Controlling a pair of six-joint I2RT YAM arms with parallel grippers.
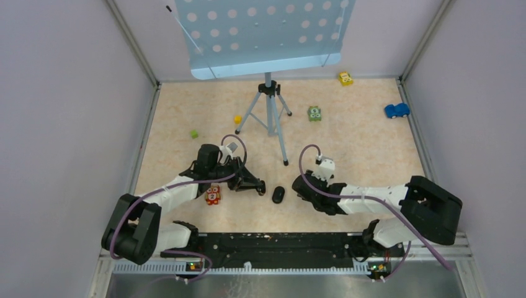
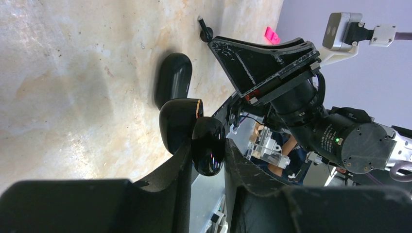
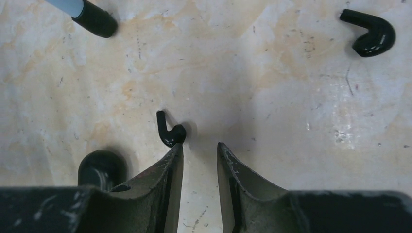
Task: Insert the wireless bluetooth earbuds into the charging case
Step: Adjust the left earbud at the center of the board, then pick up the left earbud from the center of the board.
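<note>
mottled tabletop, glossy, perhaps plastic earbuds

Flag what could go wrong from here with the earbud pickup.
1. The nearer earbud sits just off to one side of the open right gripper, not between the jaws. Closing or advancing now may flick it away.
2. The left gripper pinches the glossy, rounded charging case, which could slip or twist out under an insertion push.
3. The other earbud lies well apart and needs a separate reach.
</note>
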